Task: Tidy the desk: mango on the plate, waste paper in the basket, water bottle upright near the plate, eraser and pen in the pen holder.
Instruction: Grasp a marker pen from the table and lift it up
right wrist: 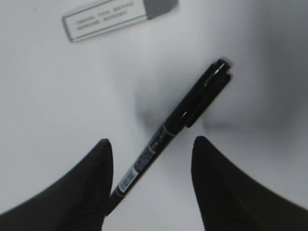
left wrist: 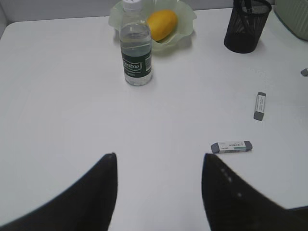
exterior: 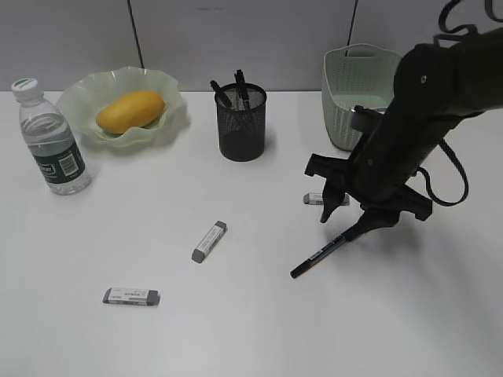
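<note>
Black pen (right wrist: 178, 120) flat on desk (right wrist: 57, 96) — between spread fingers of right end effector (right wrist: 150, 144), ungripped.

The exterior view looks down at a slant across the whole worktop (exterior: 251, 330) from its near side. The left wrist view faces the far edge from higher up. The right wrist view hangs close above the pen (right wrist: 168, 130), which the exterior view shares.
</note>
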Motion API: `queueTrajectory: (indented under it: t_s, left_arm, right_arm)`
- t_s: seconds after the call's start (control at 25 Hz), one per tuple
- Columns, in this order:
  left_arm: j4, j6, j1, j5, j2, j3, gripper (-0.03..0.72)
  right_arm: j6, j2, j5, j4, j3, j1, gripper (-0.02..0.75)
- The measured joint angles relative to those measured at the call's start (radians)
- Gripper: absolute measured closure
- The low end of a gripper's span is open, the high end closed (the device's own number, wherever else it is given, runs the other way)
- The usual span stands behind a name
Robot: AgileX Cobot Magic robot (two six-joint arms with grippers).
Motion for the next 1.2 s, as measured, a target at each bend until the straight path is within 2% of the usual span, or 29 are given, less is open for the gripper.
queueTrajectory:
  t_s: [0.28, 0.6, 0.72, 0.88, 1.2]
  left_arm:
    - [0.0, 0.0, 0.0, 0.0, 0.0, 0.0, 0.262]
    - [-0.012, 0.0, 0.0, 0.0, 0.0, 0.0, 0.276]
    - [-0.012, 0.0, 0.0, 0.0, 0.0, 0.0, 0.279]
    - [0.0, 0.0, 0.0, 0.0, 0.0, 0.0, 0.281]
    - [0.0, 0.0, 0.0, 0.0, 0.0, 0.001, 0.281]
  right_arm:
    - [0.184, 0.064, 0.0, -0.072, -0.004, 0.0, 0.315]
    - [0.264, 0.099, -0.016, -0.139, -0.014, 0.0, 0.321]
    - [0.267, 0.101, -0.033, -0.147, -0.017, 0.0, 0.389]
    - [0.265, 0.104, -0.047, -0.158, -0.017, 0.0, 0.575]
    - [0.143, 0.101, -0.028, -0.16, -0.027, 0.004, 0.59]
